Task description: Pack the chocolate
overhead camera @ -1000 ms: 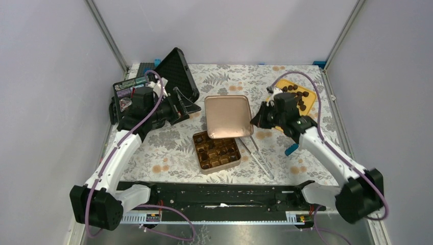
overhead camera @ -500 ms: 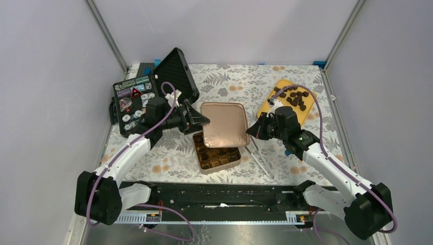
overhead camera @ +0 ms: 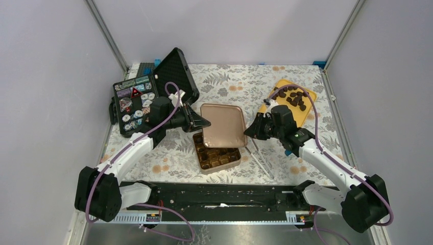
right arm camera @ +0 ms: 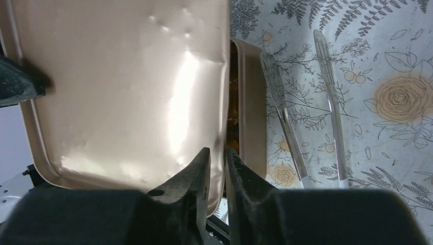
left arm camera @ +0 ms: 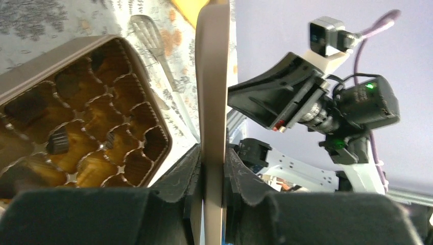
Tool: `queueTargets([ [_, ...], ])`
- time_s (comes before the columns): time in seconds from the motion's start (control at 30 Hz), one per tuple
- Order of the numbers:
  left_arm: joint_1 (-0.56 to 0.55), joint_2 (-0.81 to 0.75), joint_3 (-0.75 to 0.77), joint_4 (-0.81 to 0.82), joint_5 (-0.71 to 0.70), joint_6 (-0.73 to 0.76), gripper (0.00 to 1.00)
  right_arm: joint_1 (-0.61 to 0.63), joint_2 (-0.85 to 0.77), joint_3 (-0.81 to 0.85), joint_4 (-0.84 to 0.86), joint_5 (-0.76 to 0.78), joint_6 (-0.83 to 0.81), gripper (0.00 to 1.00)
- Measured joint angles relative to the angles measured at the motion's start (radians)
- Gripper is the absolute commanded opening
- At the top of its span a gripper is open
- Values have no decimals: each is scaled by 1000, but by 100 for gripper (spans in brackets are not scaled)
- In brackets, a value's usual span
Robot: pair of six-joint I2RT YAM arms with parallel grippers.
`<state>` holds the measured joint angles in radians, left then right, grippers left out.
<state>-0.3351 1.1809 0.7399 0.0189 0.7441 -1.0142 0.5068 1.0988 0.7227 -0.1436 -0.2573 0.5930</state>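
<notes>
A flat brown lid point(overhead camera: 223, 124) hangs tilted over the far half of the golden gridded tin point(overhead camera: 217, 164). My left gripper point(overhead camera: 203, 122) is shut on the lid's left edge, which runs edge-on between the jaws of that gripper point(left arm camera: 213, 163) in the left wrist view. My right gripper point(overhead camera: 248, 131) is opening at the opposite rim, with one finger on either side of the lid point(right arm camera: 127, 87). Dark chocolate point(overhead camera: 293, 96) pieces lie on the yellow tray point(overhead camera: 310, 97) at the back right. Several more pieces of chocolate point(left arm camera: 58, 141) sit in the tin's cups.
Metal tongs point(overhead camera: 261, 159) lie on the flowered cloth just right of the tin. An open black case point(overhead camera: 148, 97) with small items stands at the back left, its lid propped up. The arms' black base rail runs along the near edge.
My left arm moved the short way to the lid and shut on its left edge. The right arm brought the lid down and nearer, so it now partly covers the tin.
</notes>
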Motion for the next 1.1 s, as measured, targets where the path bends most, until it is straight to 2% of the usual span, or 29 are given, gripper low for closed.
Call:
queueTargets([
  [0.03,0,2,5,-18,-10,7,0,0,1,2,0,-6,-3,55],
  [0.1,-1,9,34,-83,-32,35,0,1,2,8,-2,-15,-1,75],
  [0.2,-4,21,128,-217,-89,114,0,2,2,34,-16,-9,-18,84],
  [0.37,-6,26,430,-519,-252,321,0,4,-12,145,-139,103,-74,87],
  [0.47,-11,18,642,-667,-402,474,0,4,-48,237,-233,262,-115,89],
  [0.6,-66,-26,792,-798,-621,615,0,4,-128,304,-298,457,-158,91],
  [0.77,-306,-41,864,-936,-1022,714,0,4,-199,314,-322,597,-179,92],
  [0.93,-577,66,864,-1044,-1443,737,0,4,-195,314,-348,627,-178,91],
  [1.1,-759,187,859,-1083,-1668,728,0,4,-196,314,-353,637,-179,92],
])
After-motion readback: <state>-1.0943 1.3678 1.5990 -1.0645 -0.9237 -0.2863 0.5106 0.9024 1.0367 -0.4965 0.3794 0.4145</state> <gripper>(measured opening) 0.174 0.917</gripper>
